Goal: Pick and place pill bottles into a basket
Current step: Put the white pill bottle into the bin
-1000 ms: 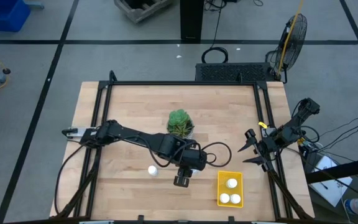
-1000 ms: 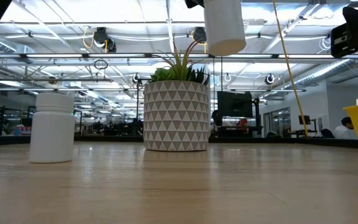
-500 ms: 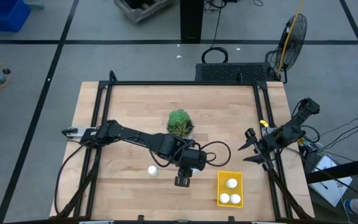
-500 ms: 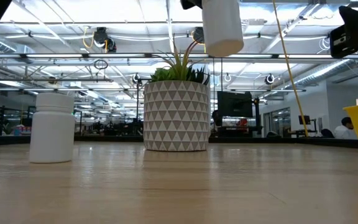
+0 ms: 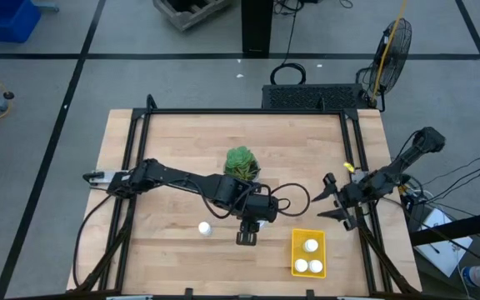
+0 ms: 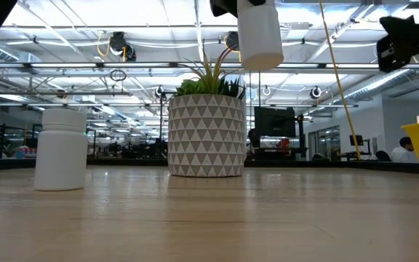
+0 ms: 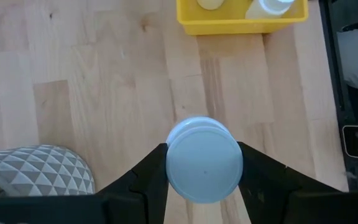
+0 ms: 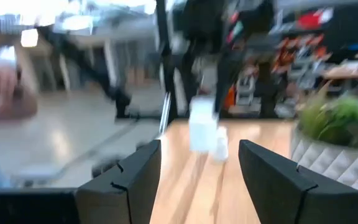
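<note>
My left gripper point(image 5: 246, 238) is shut on a white pill bottle point(image 6: 260, 36), held high over the table's middle between the potted plant point(image 5: 241, 164) and the yellow basket point(image 5: 295, 250). The gripper hides this bottle in the high view. The basket holds three bottles point(image 5: 310, 246) and also shows in the left wrist view point(image 7: 241, 25). One more bottle point(image 5: 204, 227) stands on its base on the wood left of the gripper point(image 6: 61, 149). My right gripper point(image 5: 317, 207) is open and empty at the table's right side point(image 8: 197, 168). My left gripper pinches the bottle's side walls near its upper end point(image 7: 169, 163) between its two fingers. The fingers point(image 7: 148, 171) come from above, pointing down. The bottle hangs upright below them, its lower end point(image 6: 262, 60) clear of the table.
The plant in its white patterned pot point(image 6: 206, 135) stands at the table's middle, just far of the held bottle. Black rails point(image 5: 132, 158) run along the table's left and right sides. Bare wood lies between the held bottle and the basket point(image 7: 229, 81).
My right gripper has gone a little toward the table's left edge, still open, as its arm swung. My left gripper has shifted slightly toward the table's right edge with the bottle, which stays upright and clear of the table.
</note>
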`<action>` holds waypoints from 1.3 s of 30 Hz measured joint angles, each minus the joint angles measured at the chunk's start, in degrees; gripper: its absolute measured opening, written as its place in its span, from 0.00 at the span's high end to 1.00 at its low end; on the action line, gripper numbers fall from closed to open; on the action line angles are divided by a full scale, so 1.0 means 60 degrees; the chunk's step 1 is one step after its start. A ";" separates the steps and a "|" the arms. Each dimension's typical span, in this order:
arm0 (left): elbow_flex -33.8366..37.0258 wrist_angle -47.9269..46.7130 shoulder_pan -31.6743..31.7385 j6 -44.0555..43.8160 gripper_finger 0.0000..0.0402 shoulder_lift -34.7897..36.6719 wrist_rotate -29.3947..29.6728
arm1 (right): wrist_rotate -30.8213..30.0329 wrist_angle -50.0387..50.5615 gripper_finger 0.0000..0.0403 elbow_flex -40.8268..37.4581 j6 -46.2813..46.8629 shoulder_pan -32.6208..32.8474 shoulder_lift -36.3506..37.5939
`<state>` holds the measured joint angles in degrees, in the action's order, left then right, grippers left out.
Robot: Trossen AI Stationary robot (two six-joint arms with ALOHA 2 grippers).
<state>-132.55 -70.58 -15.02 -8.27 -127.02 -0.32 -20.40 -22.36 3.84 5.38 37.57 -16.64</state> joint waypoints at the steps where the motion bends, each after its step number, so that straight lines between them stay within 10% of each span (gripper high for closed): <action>1: 0.0000 0.0006 0.0035 0.0004 0.59 0.0000 -0.0008 | 0.0269 0.0028 0.48 0.0062 0.0081 -0.0115 -0.0341; 22: 0.0000 0.0030 0.0475 0.0040 0.59 0.0000 -0.0055 | 0.4997 -0.3788 0.48 0.3111 -0.0507 -0.2660 -0.8806; 39: 0.0000 0.0072 0.0421 -0.0087 0.59 0.0000 -0.0147 | 0.5900 -0.4811 0.48 0.3739 -0.2621 -0.2826 -0.9953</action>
<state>-132.55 -70.15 -12.49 -8.80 -127.02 -1.21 15.00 -51.23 26.28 -10.35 20.61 -76.36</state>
